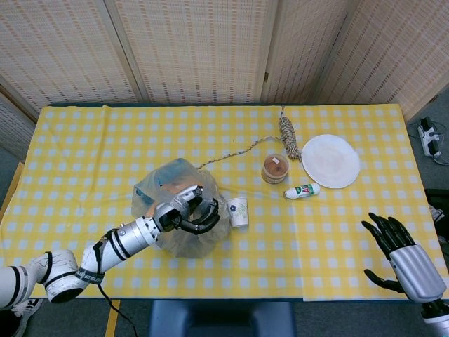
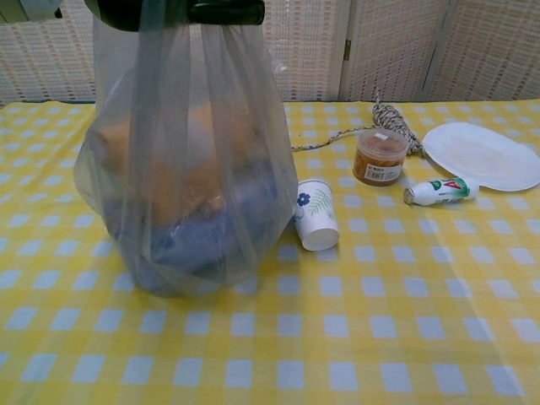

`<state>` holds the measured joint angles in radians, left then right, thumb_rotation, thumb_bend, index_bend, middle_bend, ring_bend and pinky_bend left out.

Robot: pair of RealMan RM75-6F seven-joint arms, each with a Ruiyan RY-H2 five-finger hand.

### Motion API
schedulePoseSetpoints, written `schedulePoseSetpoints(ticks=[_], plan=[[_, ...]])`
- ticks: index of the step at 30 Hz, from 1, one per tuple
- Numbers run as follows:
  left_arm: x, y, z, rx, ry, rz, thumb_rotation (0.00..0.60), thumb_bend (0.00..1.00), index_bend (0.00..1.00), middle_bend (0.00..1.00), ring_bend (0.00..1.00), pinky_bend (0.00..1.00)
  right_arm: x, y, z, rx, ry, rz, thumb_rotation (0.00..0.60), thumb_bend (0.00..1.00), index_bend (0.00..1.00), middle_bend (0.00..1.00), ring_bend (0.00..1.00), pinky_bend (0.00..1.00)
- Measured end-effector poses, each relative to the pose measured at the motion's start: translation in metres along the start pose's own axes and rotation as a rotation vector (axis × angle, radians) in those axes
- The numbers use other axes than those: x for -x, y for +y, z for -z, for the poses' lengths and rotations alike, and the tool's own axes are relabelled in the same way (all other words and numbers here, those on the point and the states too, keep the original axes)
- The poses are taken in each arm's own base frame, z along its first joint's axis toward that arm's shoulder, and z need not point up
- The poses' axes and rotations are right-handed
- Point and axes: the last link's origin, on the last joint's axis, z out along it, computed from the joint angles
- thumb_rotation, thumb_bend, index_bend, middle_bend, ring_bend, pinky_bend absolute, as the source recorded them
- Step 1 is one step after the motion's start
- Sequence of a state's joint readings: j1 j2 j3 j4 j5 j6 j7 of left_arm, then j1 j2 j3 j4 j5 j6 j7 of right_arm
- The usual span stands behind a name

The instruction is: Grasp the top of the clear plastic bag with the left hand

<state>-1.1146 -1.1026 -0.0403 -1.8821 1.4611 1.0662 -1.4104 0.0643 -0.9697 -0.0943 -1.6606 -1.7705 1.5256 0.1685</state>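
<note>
A clear plastic bag (image 2: pixel 186 186) stands on the yellow checked table, holding orange and blue items. In the head view the bag (image 1: pixel 172 235) sits left of centre. My left hand (image 1: pixel 186 210) is above it, its fingers curled around the gathered top of the bag. The chest view shows that left hand (image 2: pixel 181 10) only as dark fingers at the frame's top edge, with the film pulled taut beneath them. My right hand (image 1: pixel 403 256) hovers open at the near right corner, fingers spread, holding nothing.
A paper cup (image 2: pixel 316 225) lies on its side just right of the bag. Further right are a brown-lidded jar (image 2: pixel 380 157), a small white bottle (image 2: pixel 439 191), a white plate (image 2: pixel 483 153) and a coiled rope (image 1: pixel 288 133).
</note>
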Motion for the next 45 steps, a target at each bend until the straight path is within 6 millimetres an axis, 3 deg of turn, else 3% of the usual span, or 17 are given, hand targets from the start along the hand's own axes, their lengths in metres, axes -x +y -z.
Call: schedulePoseSetpoints(ticks=[5, 14, 20, 27, 33, 45], plan=[[0.007, 0.007, 0.005, 0.025, 0.076, -0.006, 0.6, 0.72, 0.89, 1.0, 0.85, 0.93, 0.001, -0.001, 0.001, -0.004, -0.004, 0.0, 0.6, 0.24, 0.0, 0.0, 0.0, 0.0], [0.01, 0.031, 0.011, 0.055, 0.134, 0.0, 0.6, 0.72, 0.89, 1.0, 0.85, 0.93, 0.001, -0.003, 0.003, -0.012, -0.005, 0.0, 0.6, 0.24, 0.0, 0.0, 0.0, 0.0], [0.005, 0.064, 0.009, 0.077, 0.163, -0.061, 0.6, 0.72, 0.89, 1.0, 0.85, 0.93, 0.001, -0.004, 0.005, -0.01, -0.002, -0.001, 0.6, 0.24, 0.0, 0.0, 0.0, 0.0], [0.003, 0.12, -0.003, 0.086, 0.187, -0.085, 0.6, 0.72, 0.89, 1.0, 0.85, 0.93, -0.004, -0.001, 0.008, 0.005, 0.039, -0.007, 0.6, 0.24, 0.0, 0.0, 0.0, 0.0], [0.007, 0.15, -0.013, 0.076, 0.209, -0.076, 0.6, 0.72, 0.89, 1.0, 0.85, 0.93, -0.002, -0.001, 0.005, 0.008, 0.021, -0.004, 0.6, 0.24, 0.0, 0.0, 0.0, 0.0], [0.002, 0.169, -0.02, 0.08, 0.241, -0.084, 0.6, 0.72, 0.89, 1.0, 0.85, 0.93, -0.002, 0.0, 0.0, 0.016, 0.022, -0.007, 0.6, 0.24, 0.0, 0.0, 0.0, 0.0]])
